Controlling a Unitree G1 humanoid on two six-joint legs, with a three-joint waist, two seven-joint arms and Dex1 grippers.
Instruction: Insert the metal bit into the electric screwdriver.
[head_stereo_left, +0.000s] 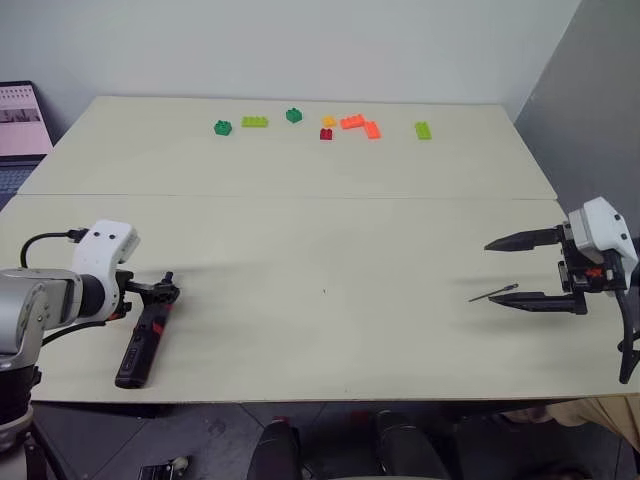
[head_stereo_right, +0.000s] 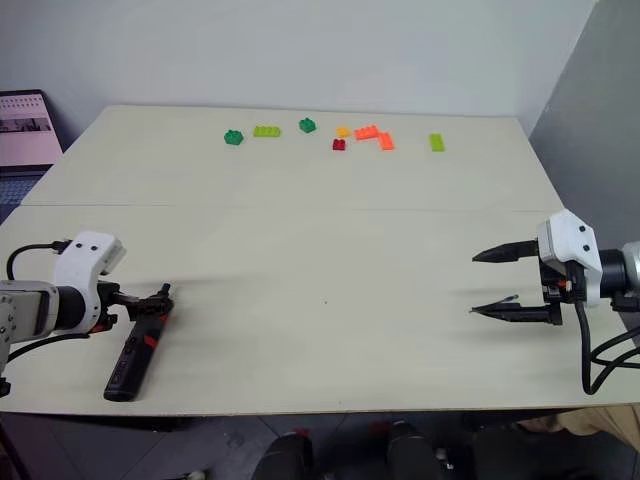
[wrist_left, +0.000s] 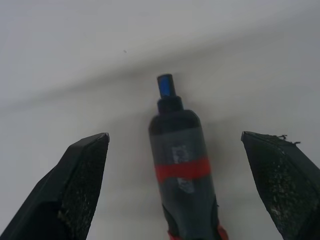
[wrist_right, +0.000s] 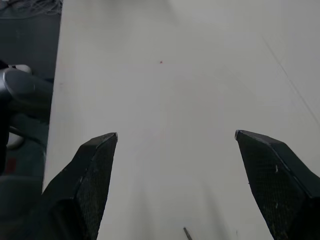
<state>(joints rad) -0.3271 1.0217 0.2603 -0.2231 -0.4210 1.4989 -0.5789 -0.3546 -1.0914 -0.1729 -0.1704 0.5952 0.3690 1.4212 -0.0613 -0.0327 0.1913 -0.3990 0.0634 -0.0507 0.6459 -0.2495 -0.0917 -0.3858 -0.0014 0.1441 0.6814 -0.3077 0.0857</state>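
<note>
Black with a red band, the electric screwdriver (head_stereo_left: 139, 345) lies on the desk (head_stereo_left: 320, 250) between the spread left tool (wrist_left: 175, 190). The metal bit (head_stereo_left: 494, 293) lies by the spread right tool (head_stereo_left: 515, 270). Neither is grasped; insertion remains.

**Clearance and Obstructions**

The middle of the table (head_stereo_left: 320, 250) is bare between the left gripper (head_stereo_left: 160, 290) and the right gripper (head_stereo_left: 505, 270), giving an open lane across. The electric screwdriver (head_stereo_left: 140, 345) lies near the left front edge, between the wide-spread left fingers. The metal bit (head_stereo_left: 494, 293) lies just beside the right gripper. Toy bricks (head_stereo_left: 350, 123) stand along the far edge, well apart.
</note>
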